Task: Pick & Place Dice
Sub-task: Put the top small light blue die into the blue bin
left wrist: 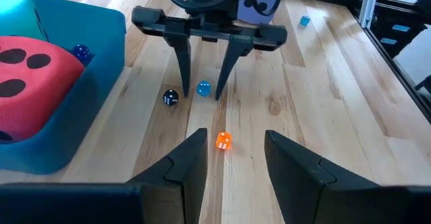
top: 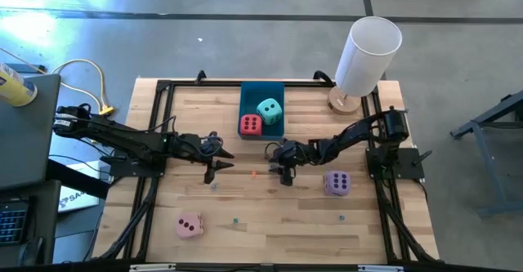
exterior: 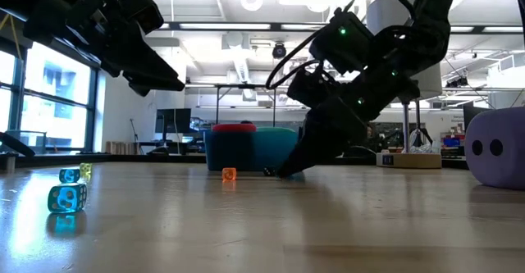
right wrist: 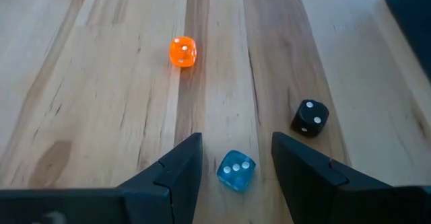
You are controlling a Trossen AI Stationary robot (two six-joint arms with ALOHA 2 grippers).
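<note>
The blue tray (top: 261, 92) at the table's far middle holds the red die (top: 250, 125) and the teal die (top: 269, 109). Flat on the table lie the lilac die (top: 337, 183) at the right and the pink die (top: 189, 225) near the front left. My right gripper (right wrist: 236, 138) is open and slants down close to the tabletop. Its fingers stand on either side of a small clear-blue die (right wrist: 236, 170) without touching it. My left gripper (left wrist: 234, 135) is open, raised above the table and facing the right one, with nothing between its fingers.
A small orange die (left wrist: 223, 141) lies between the two grippers, and a small black die (left wrist: 170, 97) sits near the tray's front wall. More small dice (exterior: 67, 198) are scattered toward the front. A white cylinder on a wooden base (top: 366, 55) stands at the far right corner.
</note>
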